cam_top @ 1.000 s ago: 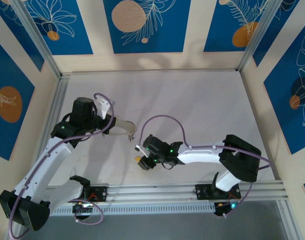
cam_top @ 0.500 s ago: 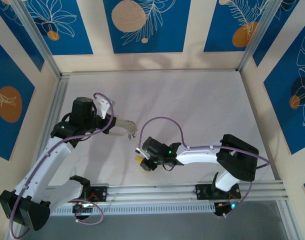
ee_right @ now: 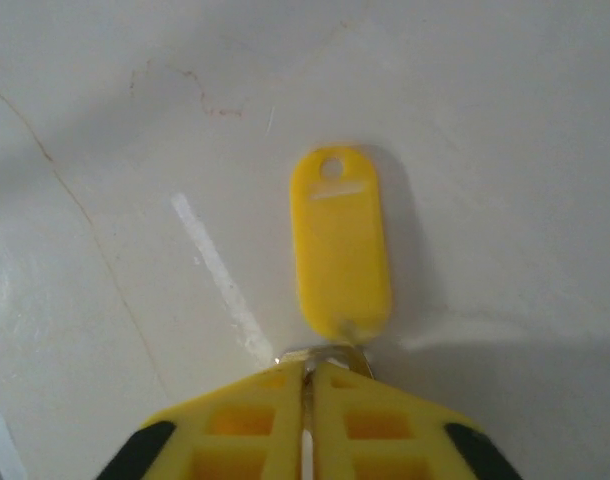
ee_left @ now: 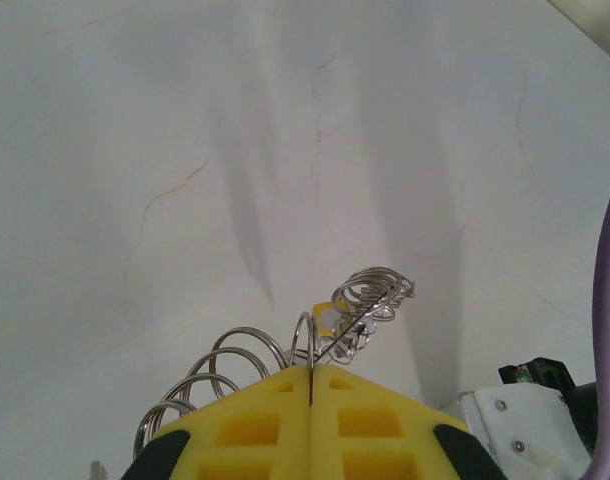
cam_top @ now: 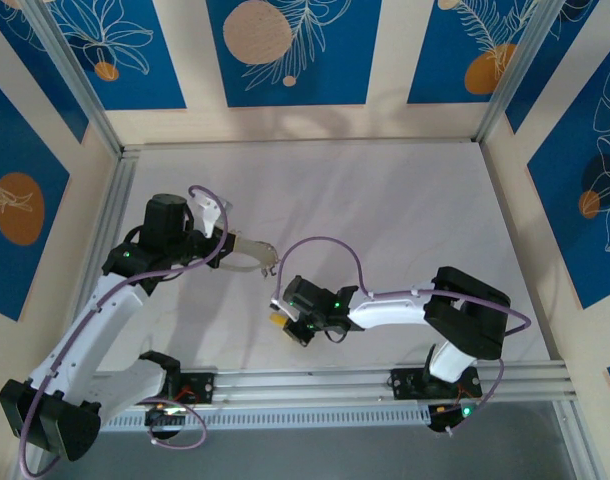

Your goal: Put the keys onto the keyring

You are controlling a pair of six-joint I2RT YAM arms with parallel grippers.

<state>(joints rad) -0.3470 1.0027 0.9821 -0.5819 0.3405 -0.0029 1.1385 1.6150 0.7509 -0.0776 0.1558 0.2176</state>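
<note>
Right claw [ee_right: 307, 385]: fingers pressed together, pinching the metal at the base of the yellow-tagged key [ee_right: 340, 250]. The tag hangs out ahead of the tips over the table [ee_right: 505, 120]. You cannot tell from the wrist view whether it touches the surface, and the blade is hidden between the fingers.

Left claw [ee_left: 312, 385]: also pressed together, clamped on the wire of the keyring [ee_left: 235, 345], whose loops fan out to the left of the fingertips. A cluster of smaller rings [ee_left: 377, 292] sits just beyond.

Change over the last second, overhead view: your right arm's elbow has swung leftward and slightly nearer the bases, and its purple cable [cam_top: 325, 242] arches lower. The right claw [cam_top: 283, 322] has turned a little, and the key [cam_top: 277, 318] has crept only slightly. The left claw [cam_top: 265, 265] has held its place.

Reading: this looks like grasping the key. The key is near the ring but still apart, below it in the overhead view. No threading yet. Your next move probably needs the key's hole lined up with a free wire end, which these views do not show clearly.
</note>
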